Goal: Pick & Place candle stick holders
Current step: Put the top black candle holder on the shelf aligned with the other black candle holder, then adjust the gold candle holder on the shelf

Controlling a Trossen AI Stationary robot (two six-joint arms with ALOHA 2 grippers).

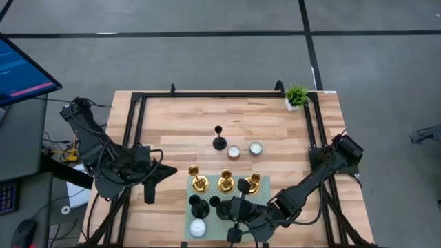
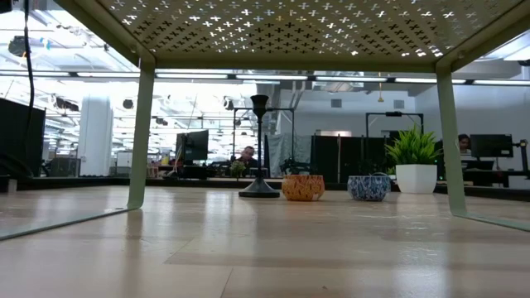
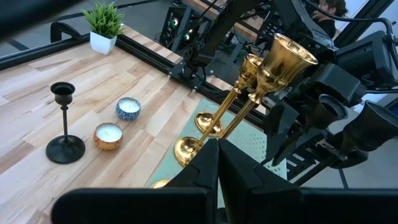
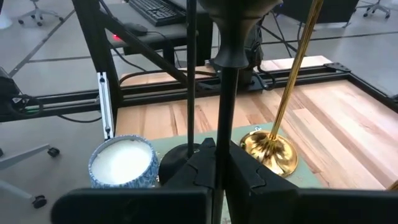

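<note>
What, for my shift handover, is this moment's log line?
left pincer: shut, waiting beside tray | right pincer: shut on black holder stem, over tray

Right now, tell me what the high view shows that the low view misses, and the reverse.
Only the high view shows the three gold candle stick holders on the green tray, the left gripper and the right gripper, shut on a black holder's stem. Only the low view shows the room beyond the table. Both share the lone black candle stick holder, the two small candles and the potted plant.
</note>
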